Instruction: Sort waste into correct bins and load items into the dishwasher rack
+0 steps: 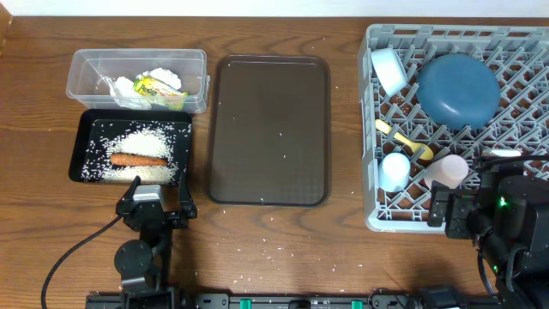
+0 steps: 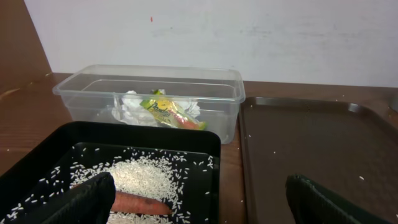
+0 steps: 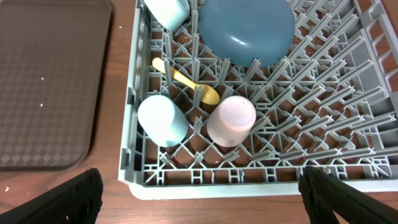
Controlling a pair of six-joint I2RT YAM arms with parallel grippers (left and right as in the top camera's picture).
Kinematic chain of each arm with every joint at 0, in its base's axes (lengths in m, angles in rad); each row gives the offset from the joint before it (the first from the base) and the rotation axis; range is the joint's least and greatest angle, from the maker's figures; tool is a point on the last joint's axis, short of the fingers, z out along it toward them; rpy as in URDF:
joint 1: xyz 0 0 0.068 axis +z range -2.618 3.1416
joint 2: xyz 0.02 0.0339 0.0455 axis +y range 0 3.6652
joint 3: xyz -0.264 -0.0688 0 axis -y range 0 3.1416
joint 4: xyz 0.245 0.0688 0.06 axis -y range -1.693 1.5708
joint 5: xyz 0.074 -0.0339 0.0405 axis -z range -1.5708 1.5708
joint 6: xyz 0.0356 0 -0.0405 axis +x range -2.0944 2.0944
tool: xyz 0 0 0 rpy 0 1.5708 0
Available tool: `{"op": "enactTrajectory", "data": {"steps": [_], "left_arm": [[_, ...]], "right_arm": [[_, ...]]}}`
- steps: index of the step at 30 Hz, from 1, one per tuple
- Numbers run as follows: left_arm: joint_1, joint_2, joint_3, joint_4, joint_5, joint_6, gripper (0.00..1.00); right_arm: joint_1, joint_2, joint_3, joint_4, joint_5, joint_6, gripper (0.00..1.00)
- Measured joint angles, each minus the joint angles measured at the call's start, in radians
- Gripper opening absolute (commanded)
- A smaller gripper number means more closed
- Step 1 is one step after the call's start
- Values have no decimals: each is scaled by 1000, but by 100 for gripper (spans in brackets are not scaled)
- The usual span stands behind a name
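The clear box point(image 1: 81, 81) holds crumpled white paper point(image 1: 163, 79) and the green-and-yellow wrapper point(image 1: 153, 88). The black tray point(image 1: 79, 154) holds a heap of rice point(image 1: 141, 144) and the carrot point(image 1: 137, 160). The grey rack point(image 1: 371, 120) holds the dark blue bowl point(image 1: 457, 90), light blue bowl point(image 1: 389, 69), light blue cup point(image 1: 395, 170), pink cup point(image 1: 450, 170) and yellow spoon point(image 1: 403, 139). My left gripper point(image 1: 159, 204) is open and empty at the black tray's near edge point(image 2: 199, 202). My right gripper point(image 1: 476, 206) is open and empty at the rack's near edge point(image 3: 199, 193).
The dark brown serving tray point(image 1: 270, 129) lies between the bins and the rack, with a few rice grains on it. Loose rice grains point(image 1: 257, 253) are scattered on the wooden table in front of it. A black cable point(image 1: 69, 257) runs at the lower left.
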Motion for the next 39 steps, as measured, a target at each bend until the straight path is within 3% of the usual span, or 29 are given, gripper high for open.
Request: {"op": "enactTrajectory", "data": {"steps": [24,27,30,35,39], "left_arm": [[0,0,0,0,0,0,90],[0,0,0,0,0,0,90],[0,0,-1,1,-3,0,90],[0,0,-2,2,-6,2,90],[0,0,-2,2,-8,3,90]], "right_arm": [[0,0,0,29,-3,0,99],[0,0,-26,150,-6,0,99],[0,-19,-144,423,-6,-6,99],[0,-132,-492,935,-23,-21,99],[0,-252,-727,1171,-42,-23,99]]}}
